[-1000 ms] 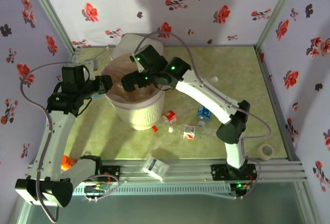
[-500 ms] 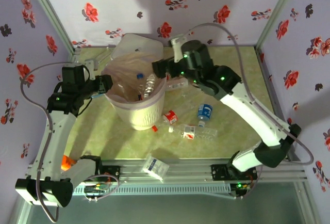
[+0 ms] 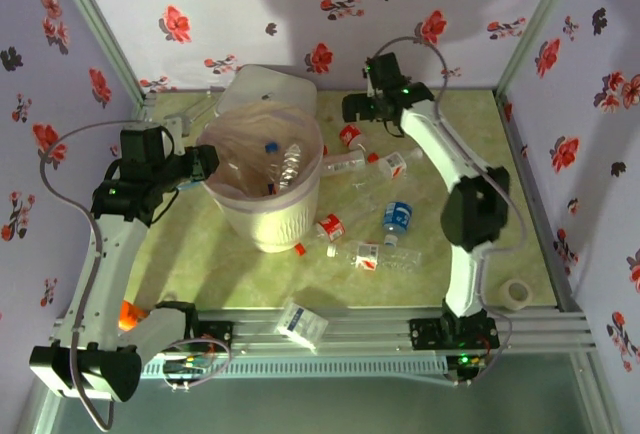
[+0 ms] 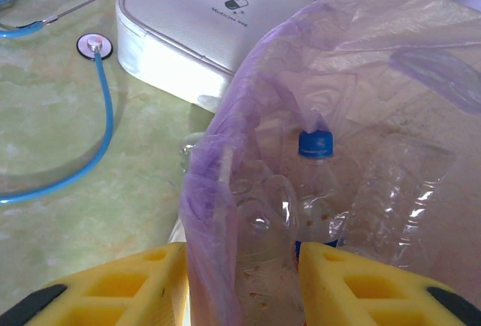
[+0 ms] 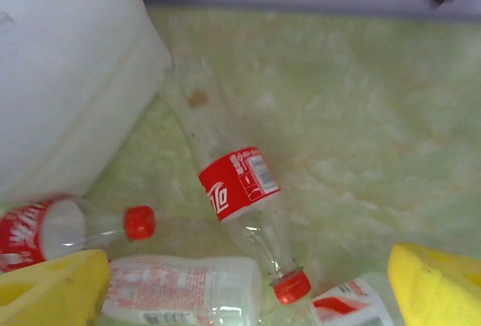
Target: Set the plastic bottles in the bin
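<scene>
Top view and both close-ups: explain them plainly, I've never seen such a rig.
Two white robot arms are bolted at the near edge of a green marbled table. The wide picture looks down from above and behind them; each close-up comes from a camera on one wrist, with that arm's yellow fingers at the bottom. The left gripper hovers part open at the rim of the round cream-white plastic bin with a pinkish liner, where small clear plastic bottles already lie. The right gripper hangs open, holding nothing, above more red-labelled bottles lying on the table. A flat white case sits behind the bin.
</scene>
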`<move>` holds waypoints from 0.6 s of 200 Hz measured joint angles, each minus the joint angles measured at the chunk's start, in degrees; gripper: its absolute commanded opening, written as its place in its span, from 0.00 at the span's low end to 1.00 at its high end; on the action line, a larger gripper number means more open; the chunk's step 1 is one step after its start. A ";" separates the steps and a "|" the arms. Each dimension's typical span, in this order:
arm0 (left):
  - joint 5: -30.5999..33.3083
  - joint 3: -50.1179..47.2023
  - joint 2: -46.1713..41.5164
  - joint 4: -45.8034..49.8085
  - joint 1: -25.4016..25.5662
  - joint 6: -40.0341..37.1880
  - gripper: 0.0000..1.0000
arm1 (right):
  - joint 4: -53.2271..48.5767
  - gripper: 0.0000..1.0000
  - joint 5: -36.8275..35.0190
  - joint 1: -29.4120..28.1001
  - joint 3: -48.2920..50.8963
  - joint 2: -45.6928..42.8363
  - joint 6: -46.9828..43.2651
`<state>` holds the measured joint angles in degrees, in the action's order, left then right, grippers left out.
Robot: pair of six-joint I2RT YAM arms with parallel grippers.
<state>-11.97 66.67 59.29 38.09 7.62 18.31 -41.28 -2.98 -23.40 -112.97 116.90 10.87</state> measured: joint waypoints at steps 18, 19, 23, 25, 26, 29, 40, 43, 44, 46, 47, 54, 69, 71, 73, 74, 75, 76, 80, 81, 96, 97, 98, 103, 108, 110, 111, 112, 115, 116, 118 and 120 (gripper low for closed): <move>0.11 -0.20 0.00 -0.35 0.00 0.61 0.43 | -2.16 0.97 1.14 0.00 -6.58 8.44 0.00; 0.15 -0.22 0.00 -0.37 0.00 0.61 0.43 | -2.38 0.97 1.22 0.00 -7.08 9.07 0.00; 0.20 -0.22 0.00 -0.39 0.00 0.70 0.43 | -2.80 0.97 1.36 0.00 -8.31 10.38 0.02; 0.20 -0.24 0.00 -0.39 0.00 0.81 0.43 | -3.02 0.97 1.46 0.00 -8.98 11.26 0.02; 0.20 -0.24 0.00 -0.39 0.00 0.81 0.43 | -3.19 0.97 1.51 0.00 -9.44 11.78 0.00; 0.22 -0.26 0.00 -0.44 0.00 0.83 0.43 | -3.54 0.97 1.55 0.02 -10.32 12.81 0.02; 0.35 -0.33 0.00 -0.57 0.00 1.01 0.43 | -4.96 0.97 1.77 0.04 -13.77 16.59 0.02; 0.39 -0.33 0.00 -0.61 0.00 1.01 0.43 | -5.20 0.97 1.79 0.04 -14.58 17.46 0.02; 0.39 -0.33 0.00 -0.59 0.00 1.01 0.43 | -5.20 0.97 1.79 0.04 -14.75 17.68 0.02; 0.39 -0.33 0.00 -0.61 0.00 1.01 0.43 | -5.40 0.97 1.79 0.04 -15.30 18.32 0.02; 0.39 -0.33 0.00 -0.63 0.00 1.01 0.43 | -5.42 0.97 1.79 0.04 -15.50 18.51 0.02; 0.39 -0.33 0.02 -0.63 0.00 1.01 0.43 | -5.84 0.97 1.77 0.04 -16.81 20.04 0.04; 0.42 -0.35 0.00 -0.76 0.00 1.01 0.43 | -6.62 0.97 1.77 0.15 -18.03 22.38 0.07; 0.42 -0.37 0.02 -0.79 0.00 1.01 0.43 | -6.71 0.97 1.77 0.17 -18.05 22.53 0.09; 0.42 -0.37 0.00 -0.79 0.00 1.01 0.43 | -6.75 0.97 1.77 0.15 -18.08 22.73 0.09; 0.42 -0.39 0.00 -0.79 0.00 1.01 0.43 | -6.80 0.97 1.79 0.15 -18.08 22.86 0.09; 0.42 -0.39 0.02 -0.79 0.00 1.01 0.43 | -6.82 0.97 1.79 0.15 -18.08 22.93 0.09; 0.42 -0.42 0.00 -0.79 0.00 1.01 0.43 | -6.84 0.97 1.79 0.15 -18.08 22.99 0.09; 0.42 -0.44 0.02 -0.81 0.00 1.01 0.43 | -6.97 0.97 1.86 0.17 -18.08 23.39 0.13; 0.42 -0.44 0.00 -0.81 0.00 1.01 0.43 | -7.02 0.97 1.88 0.17 -18.08 23.45 0.13; 0.42 -0.52 0.00 -0.94 0.00 1.01 0.43 | -7.28 0.95 2.05 0.17 -18.08 24.41 0.24; 0.42 -0.52 0.00 -0.96 0.00 1.01 0.43 | -7.28 0.95 2.10 0.17 -18.08 24.48 0.22; 0.42 -0.52 0.02 -0.98 0.00 1.01 0.43 | -7.28 0.94 2.14 0.17 -18.08 24.52 0.22; 0.42 -0.55 0.02 -1.01 0.00 1.03 0.43 | -7.28 0.93 2.27 0.17 -18.08 24.79 0.31; 0.42 -0.57 0.02 -1.07 0.00 1.03 0.43 | -7.28 0.92 2.47 0.22 -18.08 25.03 0.28; 0.42 -0.61 0.02 -1.11 0.00 1.03 0.43 | -7.28 0.91 2.60 0.26 -18.08 25.14 0.35; 0.42 -0.61 0.02 -1.14 0.00 1.03 0.43 | -7.28 0.91 2.64 0.28 -18.08 25.18 0.35; 0.42 -0.66 0.02 -1.18 0.00 1.03 0.43 | -7.28 0.91 2.64 0.28 -18.08 25.24 0.31; 0.42 -0.70 0.02 -1.22 0.00 1.05 0.43 | -7.28 0.91 2.86 0.28 -18.08 25.33 0.39; 0.42 -0.70 0.02 -1.22 0.00 1.03 0.43 | -7.28 0.90 2.84 0.28 -18.08 25.35 0.48; 0.42 -0.74 0.02 -1.27 0.00 1.05 0.43 | -7.28 0.90 2.95 0.28 -18.08 25.44 0.61; 0.42 -0.74 0.02 -1.31 0.00 1.05 0.43 | -7.28 0.89 3.04 0.28 -18.08 25.55 0.61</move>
<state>-11.55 65.93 59.31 36.77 7.62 19.35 -48.56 0.05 -23.11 -131.04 142.45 11.49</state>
